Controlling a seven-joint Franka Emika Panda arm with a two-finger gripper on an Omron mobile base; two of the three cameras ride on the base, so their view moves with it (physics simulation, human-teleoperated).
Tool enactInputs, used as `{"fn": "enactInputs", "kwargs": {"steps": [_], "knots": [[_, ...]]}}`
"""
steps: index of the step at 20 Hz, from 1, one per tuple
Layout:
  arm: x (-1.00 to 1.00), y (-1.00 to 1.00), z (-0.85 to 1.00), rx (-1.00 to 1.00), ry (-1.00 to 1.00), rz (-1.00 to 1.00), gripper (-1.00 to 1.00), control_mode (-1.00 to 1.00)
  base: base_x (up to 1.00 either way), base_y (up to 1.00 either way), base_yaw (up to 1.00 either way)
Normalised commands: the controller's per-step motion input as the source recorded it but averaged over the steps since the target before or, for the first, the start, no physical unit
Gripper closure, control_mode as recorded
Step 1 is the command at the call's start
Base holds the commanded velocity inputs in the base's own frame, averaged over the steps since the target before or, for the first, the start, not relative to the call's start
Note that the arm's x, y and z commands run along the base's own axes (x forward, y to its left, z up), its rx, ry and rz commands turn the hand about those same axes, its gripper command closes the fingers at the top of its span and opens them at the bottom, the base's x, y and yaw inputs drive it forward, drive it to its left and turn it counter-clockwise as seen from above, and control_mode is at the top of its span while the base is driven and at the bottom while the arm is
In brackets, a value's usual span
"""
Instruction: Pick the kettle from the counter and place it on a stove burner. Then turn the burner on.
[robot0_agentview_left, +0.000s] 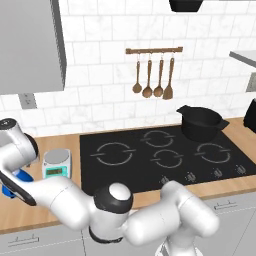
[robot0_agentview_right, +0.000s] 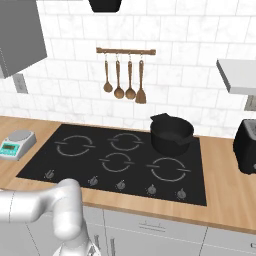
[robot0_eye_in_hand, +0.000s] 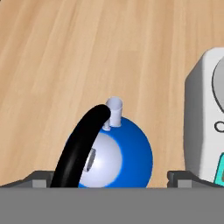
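Note:
The blue kettle (robot0_eye_in_hand: 124, 153) stands on the wooden counter (robot0_eye_in_hand: 65, 57), its black arched handle (robot0_eye_in_hand: 78, 148) rising toward the camera and a small pale spout on its far side. My gripper (robot0_eye_in_hand: 109, 178) is open just above it, one fingertip low on each side of the kettle body, neither touching it. In the left base view a bit of the blue kettle (robot0_agentview_left: 20, 176) peeks out at the far left, mostly hidden by my arm. The largest burner ring (robot0_agentview_left: 114, 153) lies on the left of the black cooktop, also seen as the ring (robot0_agentview_right: 75, 145).
A white kitchen scale (robot0_agentview_left: 56, 163) stands between kettle and cooktop, close by in the hand view (robot0_eye_in_hand: 205, 122). A black pot (robot0_agentview_left: 200, 121) occupies the back right burner. Knobs (robot0_agentview_left: 190, 176) line the cooktop's front edge. A dark appliance (robot0_agentview_right: 246, 145) stands far right.

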Motion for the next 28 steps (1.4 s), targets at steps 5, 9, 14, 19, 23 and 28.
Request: {"fn": "enactInputs", "kwargs": {"steps": [5,9,14,19,23,28], "knots": [[-0.19,-0.24,0.0,0.0,0.0,0.0,-1.0,-1.0,0.0,0.0,0.0],[0.01,-0.15,-0.01,0.0,0.0,0.0,-1.0,-1.0,0.0,0.0,0.0],[0.19,0.0,-0.16,0.0,0.0,0.0,-1.0,-1.0,0.0,0.0,0.0],[0.03,0.0,-0.05,0.0,0.0,0.0,-1.0,-1.0,0.0,0.0,0.0],[0.0,0.0,0.0,0.0,0.0,0.0,-1.0,-1.0,0.0,0.0,0.0],[0.0,0.0,0.0,0.0,0.0,0.0,1.0,-1.0,0.0,0.0,0.0]]}}
